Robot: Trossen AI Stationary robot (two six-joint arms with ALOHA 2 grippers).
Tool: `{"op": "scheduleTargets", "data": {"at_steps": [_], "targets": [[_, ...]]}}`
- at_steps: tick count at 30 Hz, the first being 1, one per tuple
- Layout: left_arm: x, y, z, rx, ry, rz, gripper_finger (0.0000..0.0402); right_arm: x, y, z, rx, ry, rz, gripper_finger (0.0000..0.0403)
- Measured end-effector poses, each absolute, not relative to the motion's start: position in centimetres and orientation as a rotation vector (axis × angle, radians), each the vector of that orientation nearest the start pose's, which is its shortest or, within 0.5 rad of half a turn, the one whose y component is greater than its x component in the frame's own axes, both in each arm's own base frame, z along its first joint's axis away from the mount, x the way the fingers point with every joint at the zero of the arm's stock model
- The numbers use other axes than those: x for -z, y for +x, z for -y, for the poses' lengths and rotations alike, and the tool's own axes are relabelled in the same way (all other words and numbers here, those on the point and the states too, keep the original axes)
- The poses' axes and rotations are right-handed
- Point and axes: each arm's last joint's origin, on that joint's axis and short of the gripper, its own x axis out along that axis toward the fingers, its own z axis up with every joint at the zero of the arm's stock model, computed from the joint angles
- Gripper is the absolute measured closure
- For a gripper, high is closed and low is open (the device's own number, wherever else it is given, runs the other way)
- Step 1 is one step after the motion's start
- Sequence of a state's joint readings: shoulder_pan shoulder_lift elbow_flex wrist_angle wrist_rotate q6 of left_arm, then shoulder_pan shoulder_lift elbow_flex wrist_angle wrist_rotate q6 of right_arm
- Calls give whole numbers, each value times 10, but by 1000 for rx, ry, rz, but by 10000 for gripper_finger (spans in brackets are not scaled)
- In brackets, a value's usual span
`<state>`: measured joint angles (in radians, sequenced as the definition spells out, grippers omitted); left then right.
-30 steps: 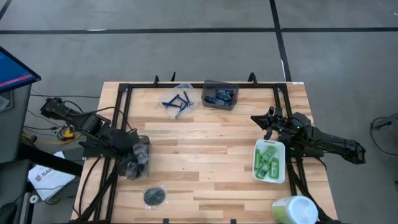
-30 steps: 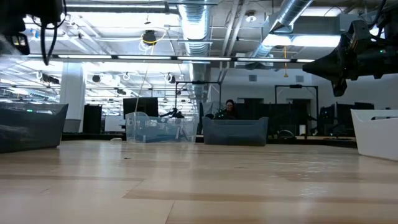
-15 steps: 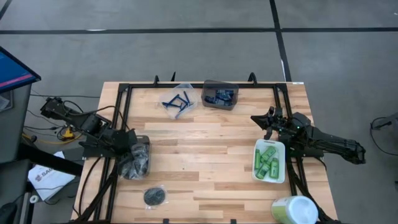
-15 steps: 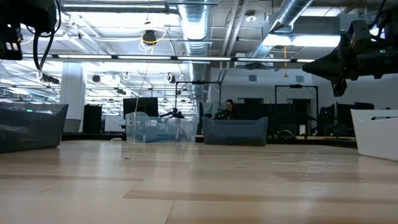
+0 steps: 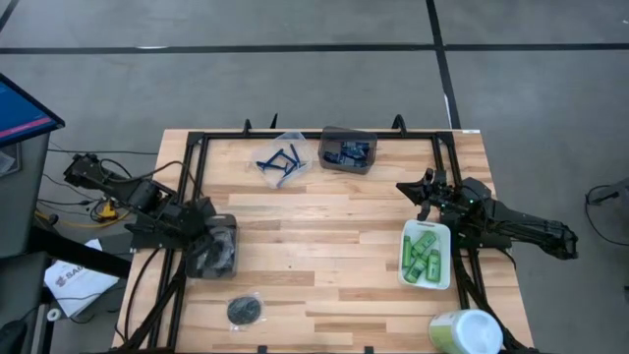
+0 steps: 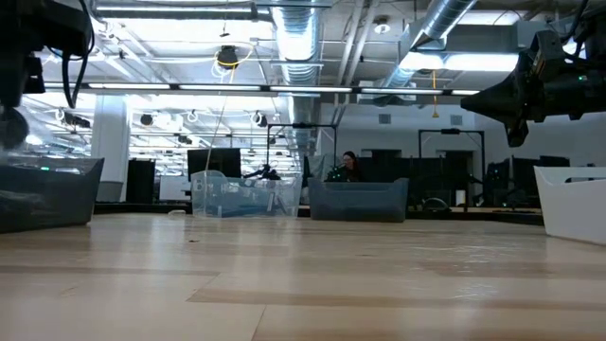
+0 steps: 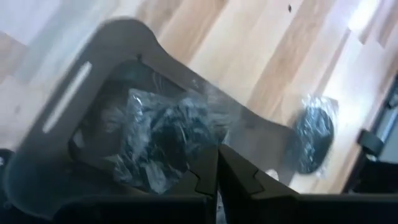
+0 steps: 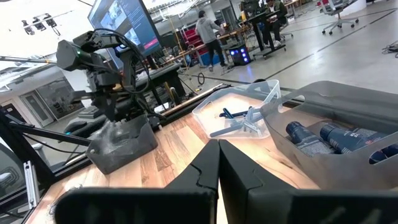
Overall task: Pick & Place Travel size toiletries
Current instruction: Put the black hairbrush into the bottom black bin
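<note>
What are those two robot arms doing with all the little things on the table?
They are sorting travel toiletries into bins. The left gripper, shut, hovers over a grey bin of wrapped dark discs; one wrapped disc lies loose on the wooden table. The right gripper, also shut and empty, waits beside the white tray of green mini bottles. Blue razors and navy tubes sit in bins at the back.

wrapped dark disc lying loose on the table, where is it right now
In the high view the wrapped dark disc lies on bare wood near the table's front edge on the left side, just in front of the grey bin under the left gripper.
</note>
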<state>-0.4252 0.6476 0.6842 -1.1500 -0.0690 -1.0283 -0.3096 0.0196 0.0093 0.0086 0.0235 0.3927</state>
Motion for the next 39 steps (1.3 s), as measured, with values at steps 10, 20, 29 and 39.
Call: {"op": "scheduleTargets", "data": {"at_steps": [10, 20, 29, 39], "targets": [[-245, 88, 35, -268, -539, -1085, 349, -166, 93, 31, 329, 389, 64, 403], [-255, 104, 43, -77, -458, -922, 180, -166, 93, 31, 329, 389, 64, 403], [-262, 151, 64, 136, -238, -713, 154, -166, 93, 31, 329, 389, 64, 403], [-211, 195, 104, 420, -11, -927, 154, -166, 93, 31, 329, 389, 64, 403]]}}
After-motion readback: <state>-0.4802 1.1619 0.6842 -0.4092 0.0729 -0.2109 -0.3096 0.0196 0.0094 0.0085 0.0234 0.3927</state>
